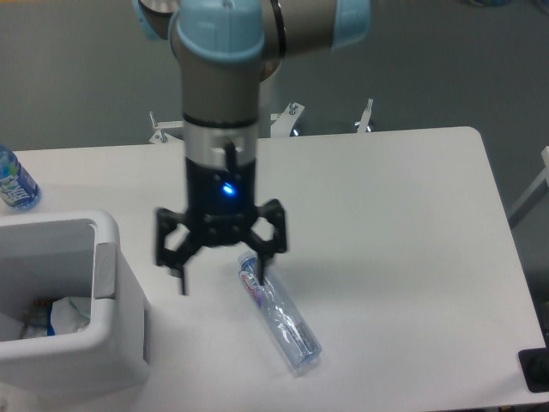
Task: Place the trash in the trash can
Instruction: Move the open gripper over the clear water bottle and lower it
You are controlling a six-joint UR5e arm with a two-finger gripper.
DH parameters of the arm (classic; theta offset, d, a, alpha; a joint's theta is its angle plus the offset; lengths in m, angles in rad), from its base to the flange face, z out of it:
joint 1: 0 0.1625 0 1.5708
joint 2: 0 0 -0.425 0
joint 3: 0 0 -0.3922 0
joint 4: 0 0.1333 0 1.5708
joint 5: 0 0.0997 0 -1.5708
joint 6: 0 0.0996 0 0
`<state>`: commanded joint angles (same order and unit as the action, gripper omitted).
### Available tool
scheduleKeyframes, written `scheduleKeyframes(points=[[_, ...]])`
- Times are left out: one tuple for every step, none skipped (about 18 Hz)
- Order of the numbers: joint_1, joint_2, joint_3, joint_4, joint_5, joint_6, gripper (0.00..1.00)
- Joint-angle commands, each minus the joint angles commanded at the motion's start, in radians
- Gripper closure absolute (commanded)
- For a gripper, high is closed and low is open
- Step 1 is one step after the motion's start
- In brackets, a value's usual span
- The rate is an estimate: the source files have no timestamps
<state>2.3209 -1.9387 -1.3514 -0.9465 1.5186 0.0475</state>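
Observation:
A clear plastic bottle (283,319) with a white, red and blue label lies on its side on the white table, cap end toward the upper left. My gripper (221,273) hangs open high above and left of the bottle's cap end; its right finger sits over the cap, its left finger (181,273) over bare table. Nothing is between the fingers. The white boxy trash can (116,296) stands at the left front corner. Inside it lies a wrinkly translucent white plastic piece (69,316).
A blue-labelled, blue-tinted bottle (15,182) stands at the table's far left edge behind the can. The arm's base and metal brackets (292,110) sit behind the table's back edge. A dark object (536,369) shows at the right front corner.

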Motion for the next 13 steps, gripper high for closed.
scheduleKeyframes(points=[[0.005, -0.023, 0.000, 0.000, 0.002, 0.002, 0.00], [0.021, -0.048, -0.002, 0.000, 0.002, 0.002, 0.00], [0.043, -0.074, 0.000, -0.002, -0.006, 0.002, 0.00], [0.054, -0.101, -0.002, 0.000, -0.009, 0.009, 0.00], [0.057, -0.133, 0.003, 0.000, -0.009, 0.023, 0.00], [0.064, -0.163, 0.009, 0.000, -0.011, 0.038, 0.00], [0.069, -0.184, 0.014, 0.000, -0.011, 0.046, 0.00], [0.071, -0.199, 0.014, 0.000, -0.011, 0.049, 0.00], [0.074, -0.212, 0.012, 0.000, -0.011, 0.052, 0.00], [0.075, -0.221, 0.008, -0.002, -0.011, 0.054, 0.00], [0.075, -0.224, 0.002, 0.000, -0.011, 0.054, 0.00], [0.075, -0.233, 0.000, 0.000, -0.011, 0.052, 0.00], [0.074, -0.242, -0.002, 0.000, -0.005, 0.052, 0.01]])
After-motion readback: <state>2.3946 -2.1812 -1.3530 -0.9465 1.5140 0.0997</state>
